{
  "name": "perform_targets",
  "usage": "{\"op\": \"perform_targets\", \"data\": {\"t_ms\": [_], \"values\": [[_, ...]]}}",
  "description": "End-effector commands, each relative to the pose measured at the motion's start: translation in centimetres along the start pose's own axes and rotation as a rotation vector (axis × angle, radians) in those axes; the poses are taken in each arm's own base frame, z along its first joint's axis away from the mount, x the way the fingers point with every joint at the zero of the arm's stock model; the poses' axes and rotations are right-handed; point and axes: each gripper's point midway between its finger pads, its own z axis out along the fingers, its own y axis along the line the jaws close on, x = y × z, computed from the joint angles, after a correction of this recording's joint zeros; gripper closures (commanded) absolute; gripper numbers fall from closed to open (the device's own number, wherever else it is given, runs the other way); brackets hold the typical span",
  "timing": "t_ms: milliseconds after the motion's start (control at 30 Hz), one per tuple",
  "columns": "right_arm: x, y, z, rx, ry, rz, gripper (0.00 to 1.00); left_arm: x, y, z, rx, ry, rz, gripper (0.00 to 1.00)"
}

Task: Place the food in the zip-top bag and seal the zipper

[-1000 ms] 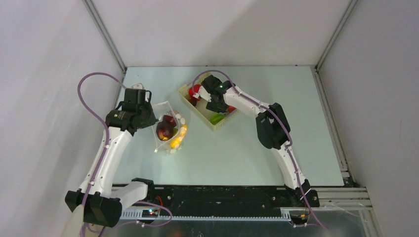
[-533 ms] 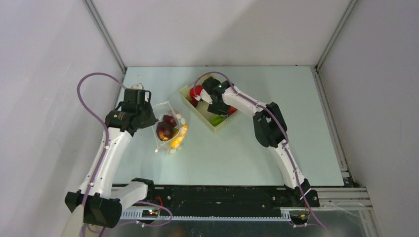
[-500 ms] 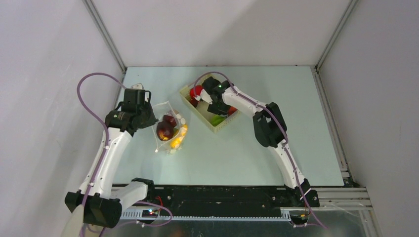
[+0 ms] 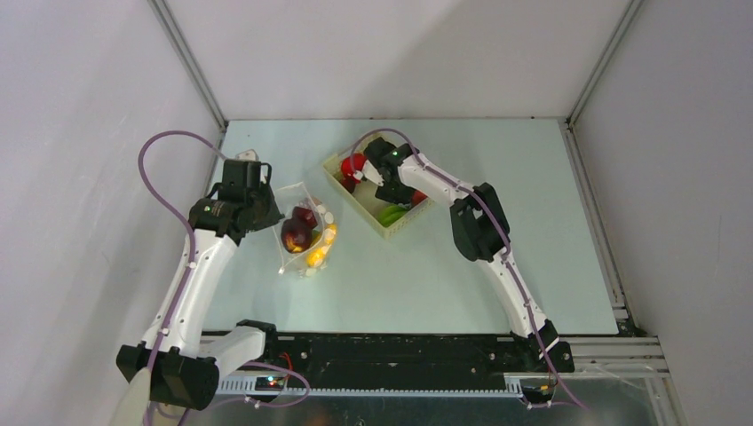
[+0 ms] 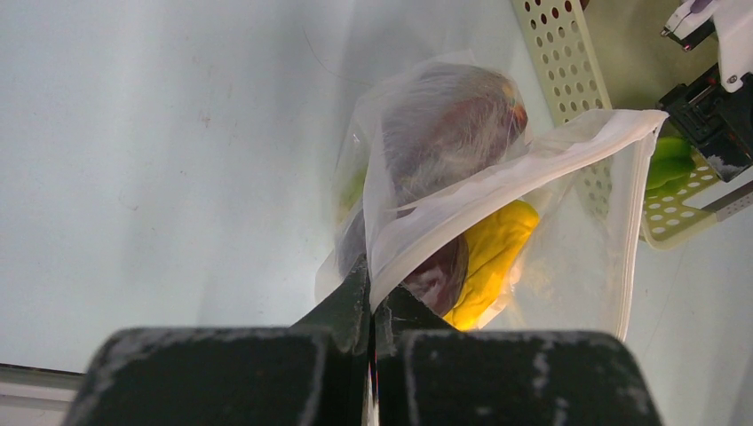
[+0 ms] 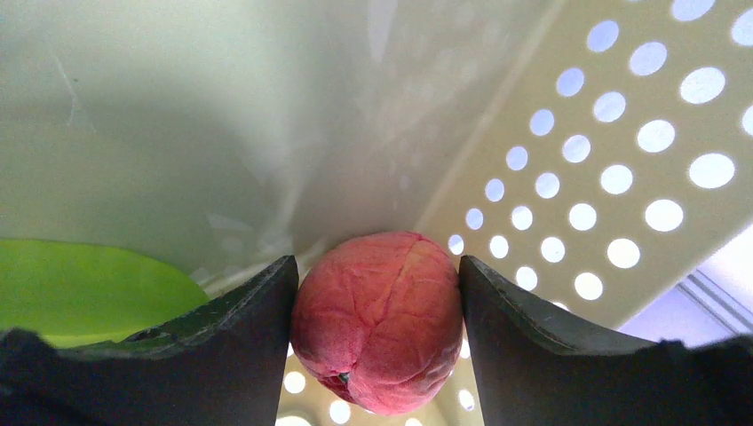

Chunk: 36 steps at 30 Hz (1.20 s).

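The zip-top bag lies on the table with a dark purple piece and a yellow piece of food inside. My left gripper is shut on the bag's mouth edge and holds it up and open; in the left wrist view the gripper pinches that white edge. My right gripper is down in the basket. In the right wrist view, this gripper has both fingers against the sides of a red toy fruit in the basket's corner.
The pale yellow perforated basket stands right of the bag, its wall close behind the red fruit. A green piece lies in it, also in the right wrist view, and another red piece. The enclosure walls surround the table.
My right arm has shifted slightly left and its gripper has settled around the red fruit at the basket's right end. The left arm and the bag have not moved.
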Motion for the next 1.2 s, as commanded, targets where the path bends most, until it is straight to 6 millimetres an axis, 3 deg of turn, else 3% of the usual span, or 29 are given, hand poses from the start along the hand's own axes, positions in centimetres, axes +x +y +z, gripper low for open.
{"op": "perform_targets", "data": {"t_ms": [0, 200, 267, 467, 567, 867, 1033, 1167], "values": [[0.0, -0.8, -0.5, 0.01, 0.003, 0.02, 0.42, -1.2, -0.4, -0.8, 0.029, -0.046, 0.012, 1.0], [-1.6, -2.1, -1.9, 0.044, -0.077, 0.042, 0.75, -1.2, -0.3, -0.8, 0.025, -0.046, 0.011, 1.0], [-2.4, -2.8, -2.8, 0.07, -0.113, 0.057, 0.81, -1.2, -0.4, -0.8, 0.026, -0.047, 0.01, 1.0], [-5.3, -4.1, -6.4, 0.084, -0.278, 0.134, 0.87, -1.2, -0.4, -0.8, 0.03, -0.049, 0.01, 1.0], [-6.9, -4.6, -9.2, 0.064, -0.397, 0.177, 0.9, -1.1, -0.4, -0.8, 0.03, -0.048, 0.01, 1.0], [-8.6, -5.9, -16.2, 0.018, -0.654, 0.337, 0.94, -1.2, -0.5, -1.0, 0.038, -0.055, 0.008, 1.0], [-9.5, -4.7, -21.0, -0.149, -0.838, 0.494, 0.94, -1.2, -0.6, -1.1, 0.045, -0.056, 0.008, 1.0], [-9.5, -2.5, -26.9, -0.32, -1.037, 0.557, 0.93, -1.2, -0.7, -1.2, 0.054, -0.058, 0.007, 1.0]]}}
